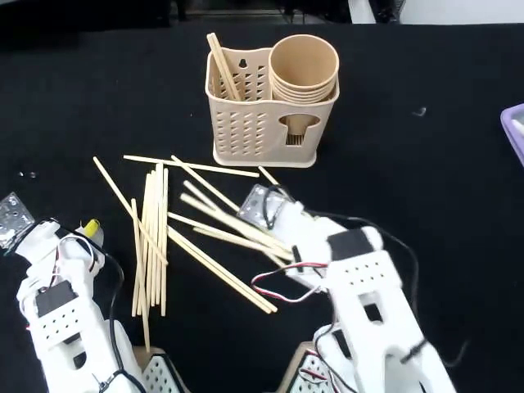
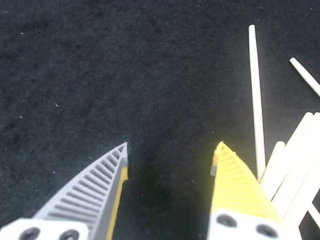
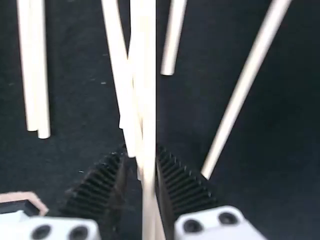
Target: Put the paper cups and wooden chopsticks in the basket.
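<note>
Chopsticks clamped in the right gripper, left gripper spread wide.

The right gripper's black jaws are closed on a small bunch of sticks that runs straight out ahead of it, low over the black table. Loose sticks lie scattered between the two grippers, some just beside the left gripper's yellow finger, whose jaws stand apart over bare table with nothing between them. The basket stands ahead of the right gripper and well apart from the left one, with stacked paper cups in one compartment and leaning sticks in the other.
</note>
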